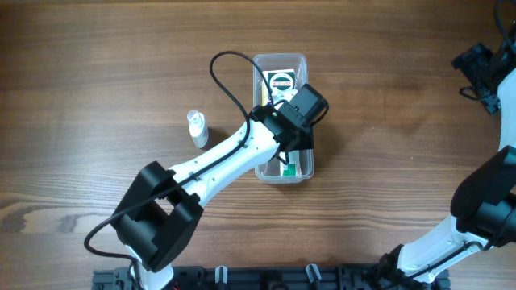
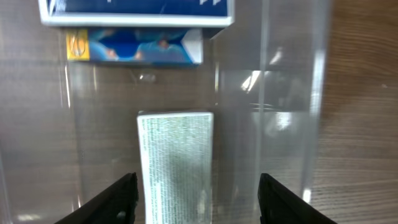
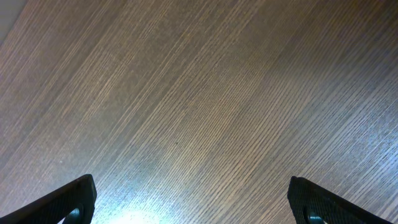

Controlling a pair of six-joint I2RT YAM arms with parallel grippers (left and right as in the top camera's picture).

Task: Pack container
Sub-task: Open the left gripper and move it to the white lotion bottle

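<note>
The left end effector (image 1: pixel 297 121) hangs over the container (image 1: pixel 280 56); a bottle (image 1: pixel 197 129) sits well apart from it on the table (image 1: pixel 97 97).

Overhead top-down, left wrist close on same container (image 1: pixel 305 68)

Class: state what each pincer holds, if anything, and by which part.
Nothing is held. The left pincer gapes open over the container, wider than the small box beneath it; the right pincer is open above the wooden table.
</note>
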